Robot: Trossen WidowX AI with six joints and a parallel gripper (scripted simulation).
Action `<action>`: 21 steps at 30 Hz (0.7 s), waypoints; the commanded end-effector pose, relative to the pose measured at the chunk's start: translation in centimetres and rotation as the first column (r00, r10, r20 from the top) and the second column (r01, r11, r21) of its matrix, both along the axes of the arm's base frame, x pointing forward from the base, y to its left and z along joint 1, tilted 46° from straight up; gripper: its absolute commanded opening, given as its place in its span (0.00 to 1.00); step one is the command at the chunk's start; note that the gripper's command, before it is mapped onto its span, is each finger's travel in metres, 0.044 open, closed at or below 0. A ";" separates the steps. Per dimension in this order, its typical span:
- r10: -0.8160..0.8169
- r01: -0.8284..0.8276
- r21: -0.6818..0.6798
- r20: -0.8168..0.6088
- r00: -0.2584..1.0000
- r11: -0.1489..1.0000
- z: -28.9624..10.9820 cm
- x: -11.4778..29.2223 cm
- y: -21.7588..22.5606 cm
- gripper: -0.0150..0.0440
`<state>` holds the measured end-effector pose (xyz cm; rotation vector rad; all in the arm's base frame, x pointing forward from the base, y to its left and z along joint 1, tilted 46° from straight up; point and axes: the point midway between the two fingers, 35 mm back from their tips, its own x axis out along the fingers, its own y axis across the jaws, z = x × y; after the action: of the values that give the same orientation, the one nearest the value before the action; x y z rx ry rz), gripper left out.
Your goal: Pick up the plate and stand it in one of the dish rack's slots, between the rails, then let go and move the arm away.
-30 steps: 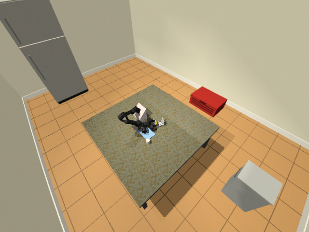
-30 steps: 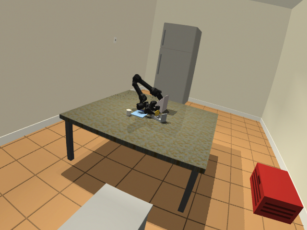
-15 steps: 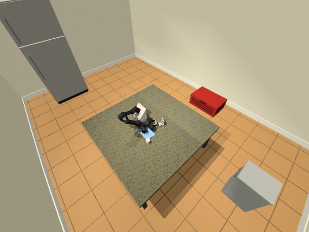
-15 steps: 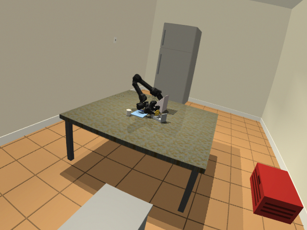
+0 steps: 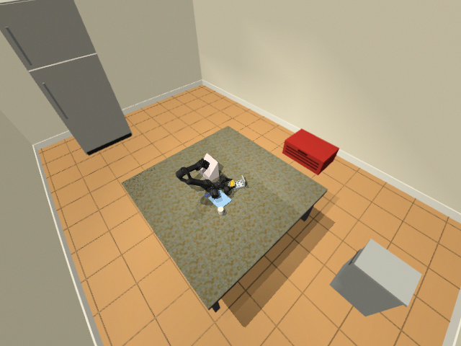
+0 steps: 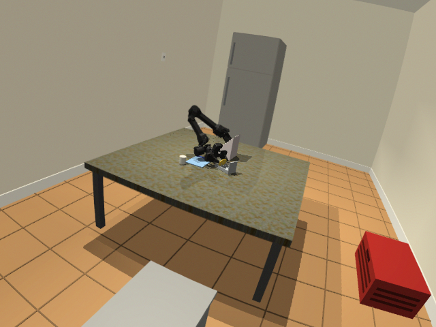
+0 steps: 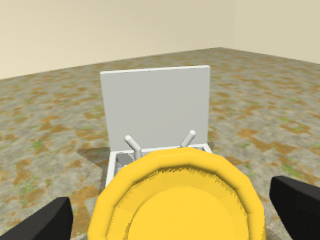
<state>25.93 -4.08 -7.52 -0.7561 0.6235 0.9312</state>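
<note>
On the mottled stone-patterned table (image 6: 246, 207), the round yellow plate (image 7: 176, 223) stands upright in the white dish rack (image 7: 155, 110). The black gripper (image 7: 175, 227) is spread wide, holding nothing; releasing done, next it should retreat.

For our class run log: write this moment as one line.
phase: releasing | gripper: open, holding nothing | plate: upright at dish rack | next: retreat

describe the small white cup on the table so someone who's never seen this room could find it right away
Start at the big speckled table in the middle of the tiled room, then find the black arm near its centre. Just past the pale blue mat beside the arm stands the cup, the only small white cylinder, apart from the yellow plate and grey rack.
</note>
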 end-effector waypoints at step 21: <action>-0.022 0.022 0.003 -0.028 0.999 1.000 8.4 1.5 8.7 0.93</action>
<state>27.57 4.25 0.83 -0.7573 0.6143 0.9294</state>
